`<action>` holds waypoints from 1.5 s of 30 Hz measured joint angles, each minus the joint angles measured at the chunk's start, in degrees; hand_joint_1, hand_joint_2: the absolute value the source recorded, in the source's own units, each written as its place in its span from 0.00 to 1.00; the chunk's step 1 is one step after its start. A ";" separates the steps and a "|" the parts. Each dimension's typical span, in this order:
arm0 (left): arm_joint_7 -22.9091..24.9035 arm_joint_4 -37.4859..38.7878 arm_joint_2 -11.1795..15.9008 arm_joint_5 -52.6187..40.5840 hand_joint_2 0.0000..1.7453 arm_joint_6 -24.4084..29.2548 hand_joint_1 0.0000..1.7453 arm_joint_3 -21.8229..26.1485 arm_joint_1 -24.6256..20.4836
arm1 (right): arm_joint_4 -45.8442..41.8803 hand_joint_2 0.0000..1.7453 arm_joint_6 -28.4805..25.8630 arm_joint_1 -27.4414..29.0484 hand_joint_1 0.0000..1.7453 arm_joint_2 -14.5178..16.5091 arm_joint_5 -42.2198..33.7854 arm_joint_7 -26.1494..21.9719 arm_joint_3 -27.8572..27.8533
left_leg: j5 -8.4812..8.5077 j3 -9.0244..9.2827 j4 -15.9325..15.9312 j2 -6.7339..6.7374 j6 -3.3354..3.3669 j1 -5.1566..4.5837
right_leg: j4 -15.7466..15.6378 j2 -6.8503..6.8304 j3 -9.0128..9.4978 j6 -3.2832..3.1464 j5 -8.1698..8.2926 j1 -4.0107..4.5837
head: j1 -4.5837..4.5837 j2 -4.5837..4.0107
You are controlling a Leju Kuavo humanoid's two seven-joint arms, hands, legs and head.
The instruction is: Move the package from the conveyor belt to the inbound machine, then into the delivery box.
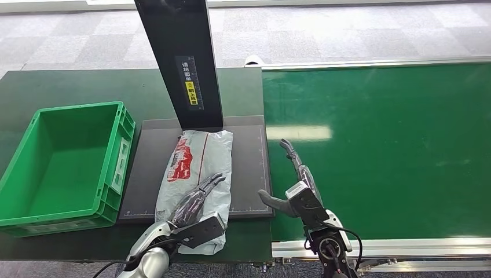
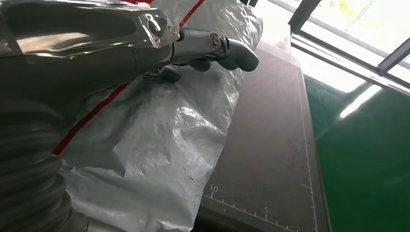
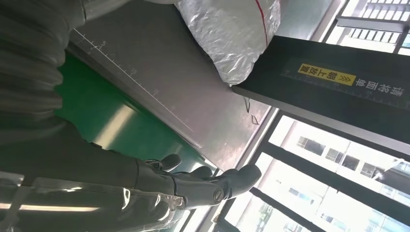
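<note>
Head view: silver-white plastic package (image 1: 197, 174) with red print lies flat on the dark grey scale plate (image 1: 249, 168) of the inbound machine, its far end touching the base of the machine's black upright column (image 1: 182, 58), its near end hanging over the plate's front edge. Left hand (image 1: 197, 200) lies on top of the package's near half, fingers stretched out along the bag and pointing toward the column; flat on it, nothing clasped. Left wrist view: same hand's fingers (image 2: 227, 48) straight, resting over crinkled plastic, the plate's ruler marks just beside the bag. Right hand (image 1: 295, 182) sits just off the plate's right edge, over the green conveyor belt (image 1: 394, 150), fingers extended and apart, thumb out toward the plate, holding nothing. Right wrist view: right hand fingers (image 3: 212, 186) spread, nothing in them, package end against the column. Green delivery box (image 1: 63, 162) stands just left of the plate, on the dark green table (image 1: 87, 87).
</note>
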 joint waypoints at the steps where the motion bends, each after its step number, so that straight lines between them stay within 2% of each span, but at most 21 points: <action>1: 0.11 0.75 0.04 -0.15 1.00 0.12 0.00 -0.18 -0.32 | -0.04 1.00 0.00 0.08 0.00 0.03 0.03 0.03 -0.08 | 0.00 0.00 0.00 0.00 0.00 0.00 | 0.00 0.00 0.00 0.00 0.00 0.00 | 0.00 0.00; 4: 0.84 2.34 0.17 -1.07 1.00 0.98 0.00 -0.60 -1.01 | -0.08 1.00 0.01 0.26 0.00 0.16 0.15 0.33 -0.24 | 0.00 0.00 0.00 0.00 0.00 0.00 | 0.00 0.00 0.00 0.00 0.00 0.00 | -0.01 0.00; 5: 1.07 2.74 0.21 -1.67 1.00 1.53 0.06 -0.70 -1.14 | -0.09 1.00 0.03 0.33 0.00 0.23 0.26 0.47 -0.29 | 0.00 0.00 0.00 0.00 0.00 0.00 | 0.00 0.00 0.00 0.00 0.00 0.00 | 0.00 0.00; 8: 1.08 3.74 0.33 -3.40 1.00 3.24 0.73 -1.12 -1.40 | -0.09 1.00 0.30 0.48 0.00 0.40 0.62 1.03 -0.40 | 0.00 0.00 0.00 0.00 0.00 0.00 | 0.00 0.00 0.00 0.00 0.00 0.00 | 0.00 0.00; 9: 0.73 4.08 0.36 -4.01 1.00 4.10 0.90 -1.30 -1.45 | -0.08 1.00 0.44 0.49 0.00 0.43 0.72 1.60 -0.44 | 0.00 0.00 0.00 0.00 0.00 0.00 | 0.00 0.00 0.01 0.00 0.00 0.00 | -0.01 0.00; 10: 0.23 4.44 0.37 -4.71 1.00 5.35 0.93 -1.45 -1.47 | -0.05 1.00 0.60 0.49 0.00 0.48 0.78 2.59 -0.53 | 0.00 0.00 0.00 0.00 0.00 0.00 | 0.00 0.00 0.01 0.00 0.00 0.00 | -0.01 0.00; 15: -1.15 5.72 0.38 -7.55 1.00 12.15 0.97 -2.20 -1.46 | 1.33 1.00 0.79 0.43 0.00 0.88 -0.49 9.40 -2.54 | 0.00 -0.01 0.00 -0.01 0.00 0.00 | 0.00 -0.01 0.02 0.00 0.00 0.00 | -0.01 0.00; 25: -1.95 5.87 -0.08 -8.09 1.00 17.77 0.98 -2.60 -0.97 | 6.87 1.00 1.63 -0.55 0.00 1.20 -1.52 14.29 -5.81 | -0.01 -0.02 -0.01 -0.02 0.00 0.00 | 0.00 -0.01 0.01 0.00 0.00 0.00 | -0.01 0.00; 31: -2.74 5.86 -0.25 -6.95 1.00 17.92 0.99 -2.61 -0.67 | 8.86 1.00 2.43 -1.32 0.00 1.32 -1.14 14.24 -5.78 | 0.00 -0.02 0.00 -0.01 0.00 0.00 | 0.00 -0.01 0.01 0.00 0.00 0.00 | 0.00 0.00; 35: -4.52 4.98 -0.29 -3.98 1.00 18.73 1.00 -2.80 -0.21 | 10.31 1.00 4.35 -2.04 0.00 1.34 -0.86 11.96 -5.02 | 0.00 -0.02 0.00 -0.02 0.00 0.00 | 0.00 -0.01 0.01 0.00 0.00 0.00 | 0.00 0.00; 42: -10.56 0.08 -0.74 3.17 1.00 29.16 1.00 -2.59 0.48 | 11.98 1.00 4.52 -3.24 0.00 1.34 -1.91 10.27 -3.32 | 0.00 -0.03 0.00 -0.02 0.00 0.00 | 0.00 -0.01 0.01 0.00 0.00 0.00 | -0.01 0.00; 45: -12.76 -2.50 -0.92 6.44 1.00 31.36 1.00 -2.17 0.67 | 12.56 1.00 4.51 -3.63 0.00 1.33 -2.39 9.81 -2.87 | 0.00 -0.03 0.00 -0.04 0.00 0.00 | 0.00 -0.01 0.02 0.00 0.00 0.00 | 0.00 0.00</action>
